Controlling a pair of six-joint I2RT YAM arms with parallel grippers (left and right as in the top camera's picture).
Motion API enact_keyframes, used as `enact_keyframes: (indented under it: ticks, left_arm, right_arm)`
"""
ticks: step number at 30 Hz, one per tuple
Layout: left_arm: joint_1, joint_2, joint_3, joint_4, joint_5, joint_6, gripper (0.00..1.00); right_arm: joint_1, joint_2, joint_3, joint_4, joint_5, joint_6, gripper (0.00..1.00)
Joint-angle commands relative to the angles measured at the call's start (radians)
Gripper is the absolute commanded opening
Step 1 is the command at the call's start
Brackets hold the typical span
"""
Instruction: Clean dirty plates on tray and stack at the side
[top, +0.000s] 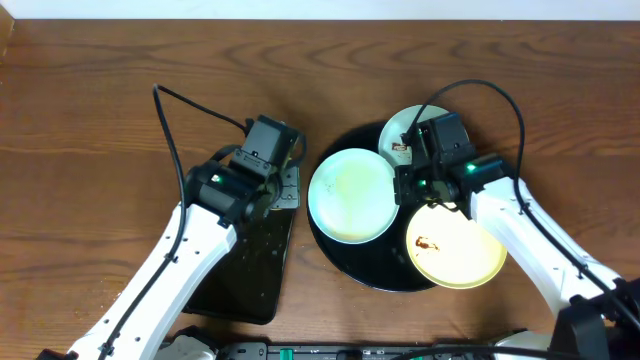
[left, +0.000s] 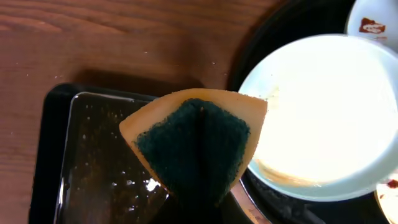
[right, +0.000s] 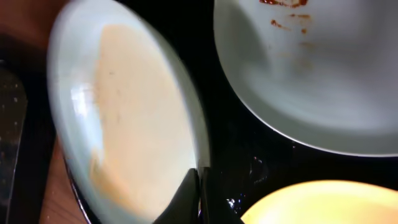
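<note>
Brown wood-grained desk (top: 100, 80), far edge running straight along the top of the overhead view. Bears directly a large round glossy black tray (top: 350, 262), right of centre, well apart from the far edge. Bears also a smaller rectangular black tray (top: 250, 275), left of centre, just beside the round one, set askew, reaching toward the near edge, glistening with droplets. Touching or apart: cannot tell.
</note>
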Motion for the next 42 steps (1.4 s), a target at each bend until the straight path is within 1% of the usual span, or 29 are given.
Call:
enact_keyframes:
  ticks: [1,5,10,11,12,14,16,17,19,20,22,25,27,36,39,41,42]
  left_arm:
    - [0.010,-0.005,0.012,-0.009,-0.019,0.006,0.08]
    - [0.010,-0.005,0.012,-0.013,-0.019,0.007,0.08]
    - [0.010,-0.002,0.012,-0.014,-0.019,0.007,0.08]
    - [0.010,-0.002,0.012,-0.014,-0.019,0.007,0.08]
    - [0.010,-0.002,0.012,-0.014,-0.019,0.007,0.08]
    - [0.010,-0.002,0.012,-0.015,-0.019,0.011,0.08]
    - [0.010,-0.002,0.012,-0.016,-0.019,0.019,0.08]
    - [0.010,-0.002,0.012,-0.017,-0.019,0.019,0.08]
    - [0.010,-0.002,0.012,-0.019,-0.019,0.019,0.08]
    - [0.010,-0.002,0.012,-0.020,-0.019,0.019,0.08]
    - [0.010,-0.002,0.012,-0.021,-0.019,0.019,0.08]
    - [0.010,-0.002,0.012,-0.021,-0.019,0.022,0.08]
    - [0.010,-0.002,0.012,-0.024,-0.019,0.022,0.08]
    - [0.010,-0.002,0.012,-0.027,-0.019,0.026,0.08]
    - [0.010,-0.002,0.012,-0.027,-0.019,0.029,0.08]
    - [0.010,-0.002,0.012,-0.027,-0.019,0.033,0.08]
    - [0.010,-0.002,0.012,-0.027,-0.019,0.033,0.08]
  right_arm:
    - [0.030,-0.021,0.020,-0.023,0.089,-0.015,0.02]
    - [0.040,-0.022,0.023,-0.062,0.150,-0.015,0.02]
    - [0.040,-0.022,0.025,-0.082,0.155,-0.015,0.01]
    - [0.040,-0.022,0.025,-0.083,0.155,-0.014,0.06]
    - [0.040,-0.022,0.025,-0.085,0.155,-0.003,0.27]
    - [0.040,-0.022,0.024,-0.088,0.139,0.034,0.60]
    - [0.040,-0.019,0.023,-0.087,0.109,0.066,0.68]
    - [0.040,-0.015,0.023,-0.087,0.097,0.080,0.70]
    - [0.040,-0.003,0.023,-0.085,0.087,0.100,0.67]
    - [0.040,0.003,0.023,-0.083,0.085,0.107,0.63]
    - [0.040,0.018,0.022,-0.074,0.084,0.112,0.51]
    - [0.040,0.043,0.013,-0.056,0.084,0.141,0.51]
    - [0.040,0.066,0.008,-0.048,0.084,0.154,0.48]
    - [0.040,0.192,0.007,-0.025,0.072,0.178,0.49]
    - [0.040,0.224,0.007,-0.008,0.061,0.180,0.47]
    - [0.040,0.239,0.007,0.003,0.050,0.180,0.43]
    - [0.040,0.245,0.007,0.007,0.049,0.180,0.42]
